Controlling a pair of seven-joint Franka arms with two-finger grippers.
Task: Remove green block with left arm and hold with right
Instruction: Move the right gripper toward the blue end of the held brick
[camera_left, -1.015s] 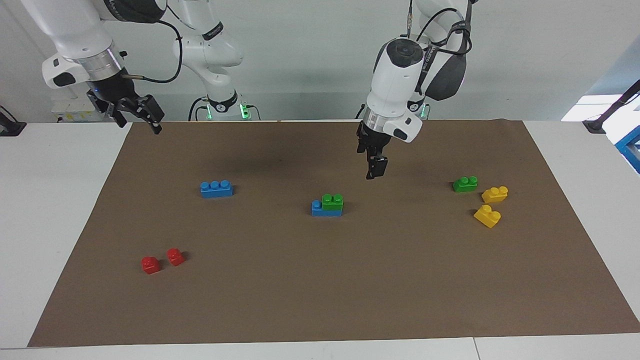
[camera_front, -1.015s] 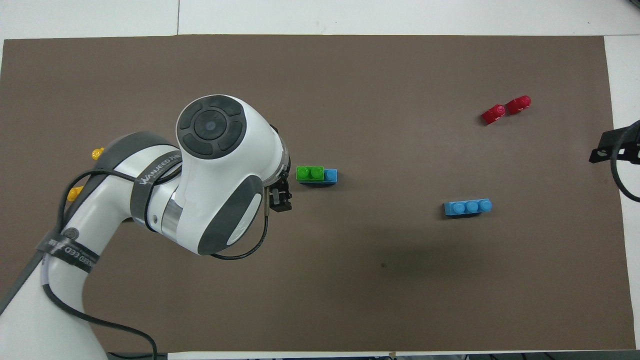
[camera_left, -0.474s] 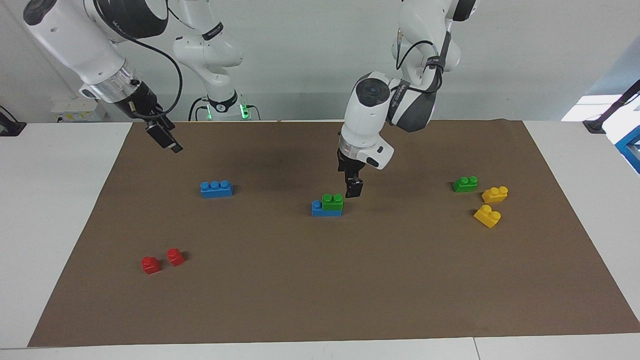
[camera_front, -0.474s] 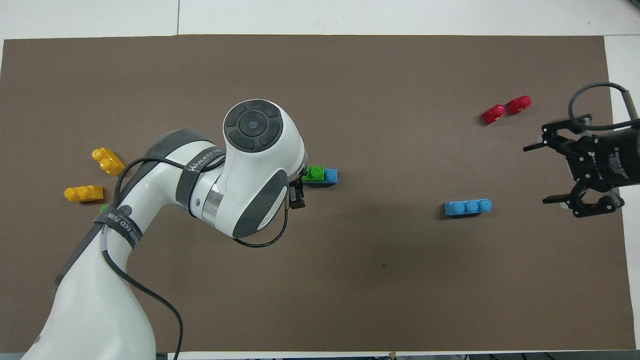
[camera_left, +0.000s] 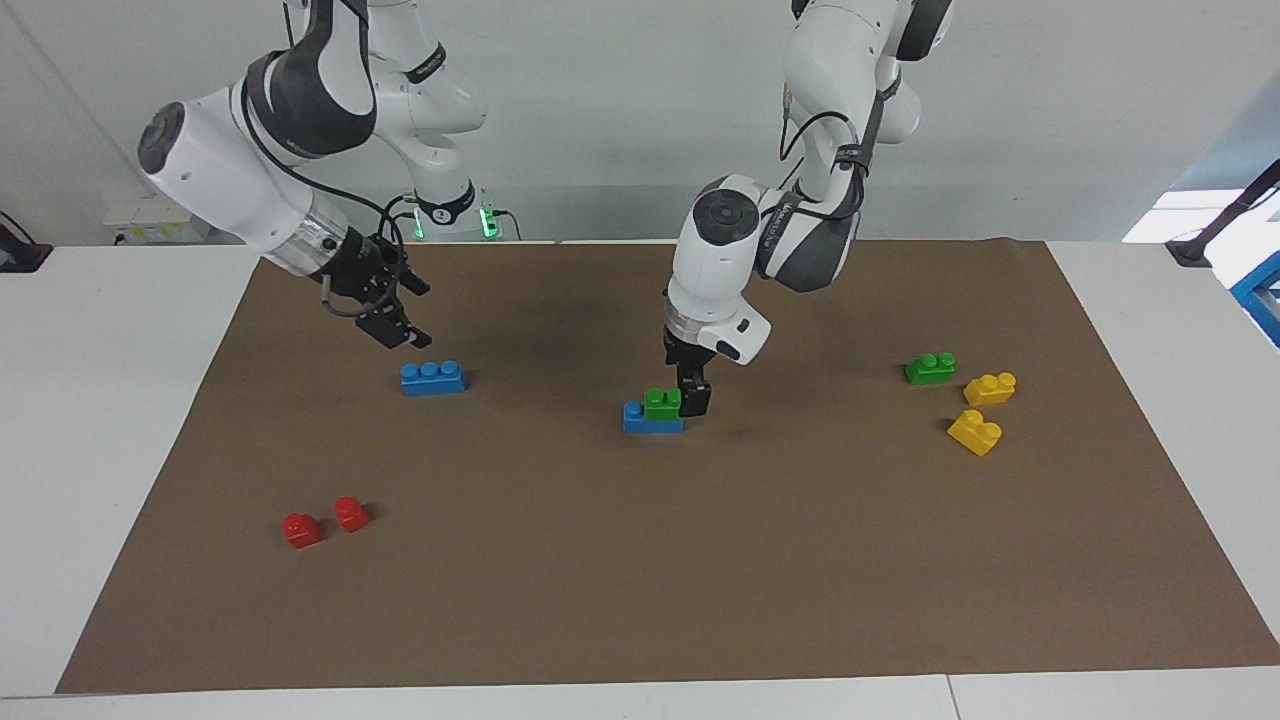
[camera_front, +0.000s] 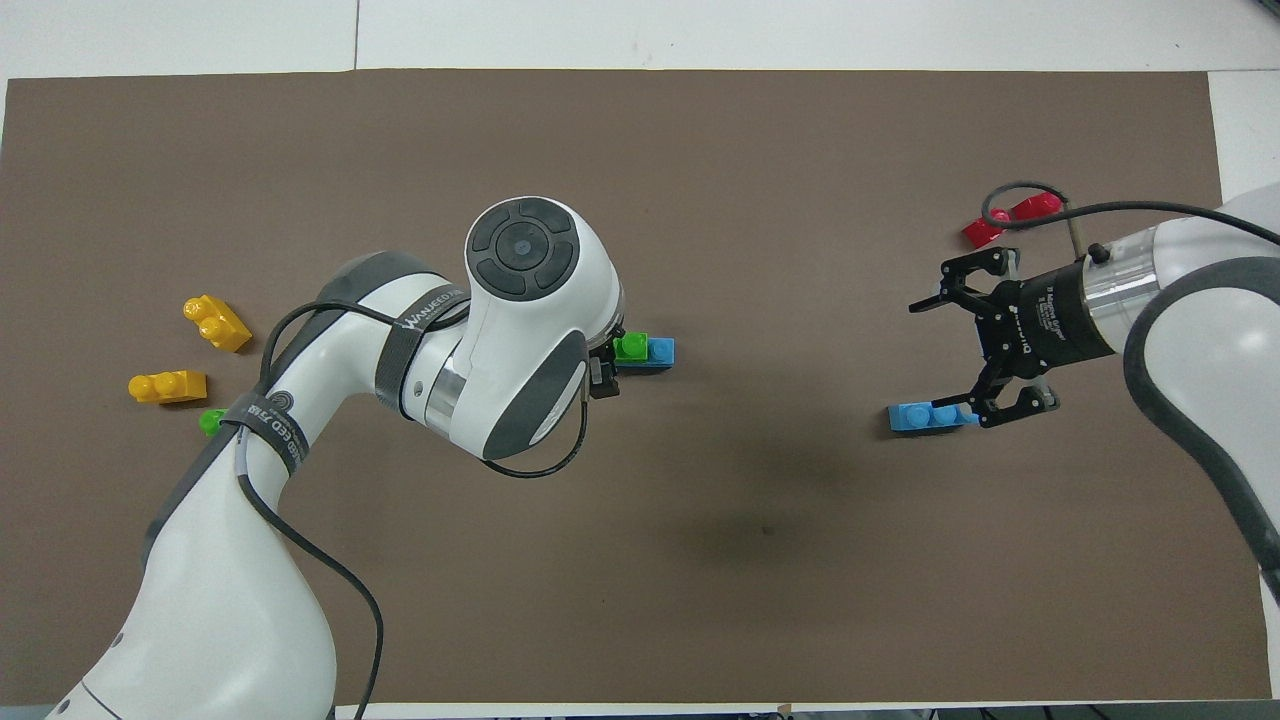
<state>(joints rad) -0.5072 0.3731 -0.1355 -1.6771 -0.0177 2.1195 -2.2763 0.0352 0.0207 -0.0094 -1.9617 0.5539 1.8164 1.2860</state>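
A green block (camera_left: 663, 402) sits on top of a blue brick (camera_left: 640, 421) in the middle of the brown mat; both also show in the overhead view, the green block (camera_front: 630, 347) on the blue brick (camera_front: 661, 352). My left gripper (camera_left: 691, 398) is in the air by the green block's end toward the left arm's end of the table, higher than it; in the overhead view the left gripper (camera_front: 603, 368) is mostly hidden under its wrist. My right gripper (camera_left: 392, 326) is open and empty, in the air over the mat by a lone blue three-stud brick (camera_left: 433, 377).
A second green block (camera_left: 930, 368) and two yellow bricks (camera_left: 990, 387) (camera_left: 975, 431) lie toward the left arm's end. Two red bricks (camera_left: 301, 529) (camera_left: 351, 513) lie toward the right arm's end, farther from the robots. The brown mat (camera_left: 640, 580) covers the table.
My left gripper has come down and sideways above the mat toward the green block. My right arm has swung in from the mat's edge to over the lone blue brick.
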